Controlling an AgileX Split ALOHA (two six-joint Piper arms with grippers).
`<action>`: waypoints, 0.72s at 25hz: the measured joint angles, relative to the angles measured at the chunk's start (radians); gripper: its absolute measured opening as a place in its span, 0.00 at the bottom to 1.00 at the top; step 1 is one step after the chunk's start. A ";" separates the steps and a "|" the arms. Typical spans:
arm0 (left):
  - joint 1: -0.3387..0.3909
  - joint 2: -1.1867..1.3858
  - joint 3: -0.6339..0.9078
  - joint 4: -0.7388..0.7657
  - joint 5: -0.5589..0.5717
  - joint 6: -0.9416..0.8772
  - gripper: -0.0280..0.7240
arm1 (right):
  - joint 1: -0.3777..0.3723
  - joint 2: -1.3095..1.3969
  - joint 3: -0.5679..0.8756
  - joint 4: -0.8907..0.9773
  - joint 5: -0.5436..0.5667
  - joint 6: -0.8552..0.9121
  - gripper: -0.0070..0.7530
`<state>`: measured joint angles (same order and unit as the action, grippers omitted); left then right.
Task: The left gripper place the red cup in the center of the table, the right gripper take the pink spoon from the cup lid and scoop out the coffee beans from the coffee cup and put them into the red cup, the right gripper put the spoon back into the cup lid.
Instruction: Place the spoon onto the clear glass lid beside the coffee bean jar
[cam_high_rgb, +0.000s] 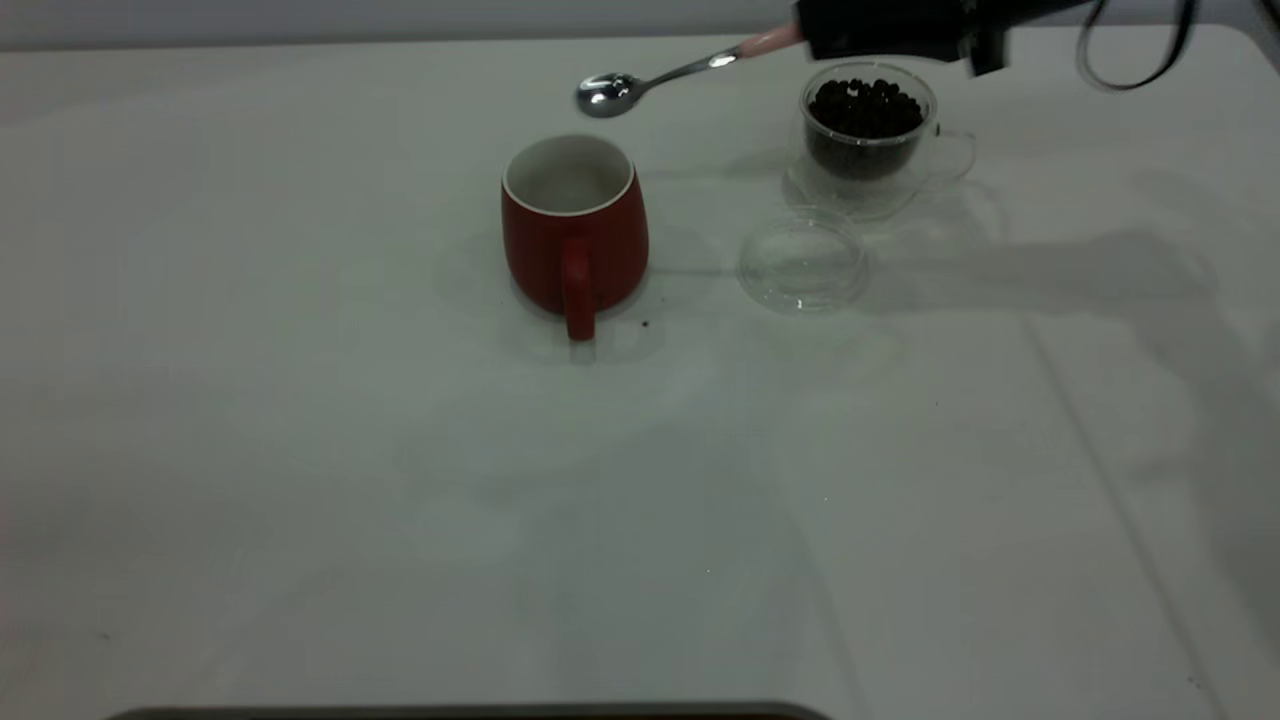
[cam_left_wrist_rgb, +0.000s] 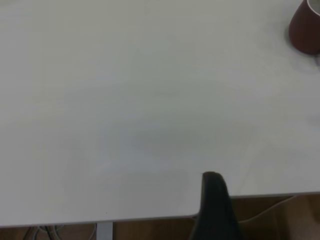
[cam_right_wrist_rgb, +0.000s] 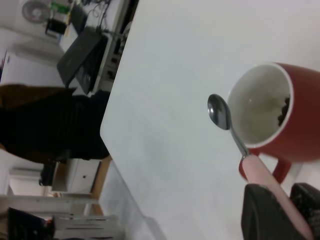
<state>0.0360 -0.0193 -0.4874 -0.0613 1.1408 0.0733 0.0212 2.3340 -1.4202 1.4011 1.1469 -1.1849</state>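
Observation:
The red cup (cam_high_rgb: 573, 225) stands upright mid-table, handle toward the near edge; the right wrist view shows a few coffee beans (cam_right_wrist_rgb: 284, 107) inside it. My right gripper (cam_high_rgb: 815, 35) hovers at the far right, shut on the pink spoon (cam_high_rgb: 650, 80). The spoon's shiny bowl (cam_right_wrist_rgb: 219, 111) looks empty and hangs in the air just beyond the red cup's rim. The coffee cup (cam_high_rgb: 868, 125), heaped with beans (cam_high_rgb: 865, 105), sits below the gripper. In front of it lies the cup lid (cam_high_rgb: 803, 262), with nothing in it. My left gripper (cam_left_wrist_rgb: 215, 185) hovers high above the table's edge, far from the red cup (cam_left_wrist_rgb: 306, 27).
The white table (cam_high_rgb: 400, 480) stretches wide and bare to the left and front of the cups. A tiny dark speck (cam_high_rgb: 645, 323) lies beside the red cup. Past the table's edge in the right wrist view are a dark bulky shape (cam_right_wrist_rgb: 45, 125) and shelves of equipment (cam_right_wrist_rgb: 82, 57).

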 joint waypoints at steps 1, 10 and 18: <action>0.000 0.000 0.000 0.000 0.000 0.000 0.82 | -0.009 -0.017 0.029 0.001 0.000 0.009 0.16; 0.000 0.000 0.000 0.000 0.000 0.001 0.82 | -0.110 -0.100 0.429 0.319 -0.132 -0.133 0.16; 0.000 0.000 0.000 0.000 0.000 0.002 0.82 | -0.151 -0.056 0.500 0.389 -0.272 -0.164 0.16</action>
<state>0.0360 -0.0193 -0.4874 -0.0613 1.1408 0.0753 -0.1296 2.2779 -0.9199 1.7904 0.8754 -1.3485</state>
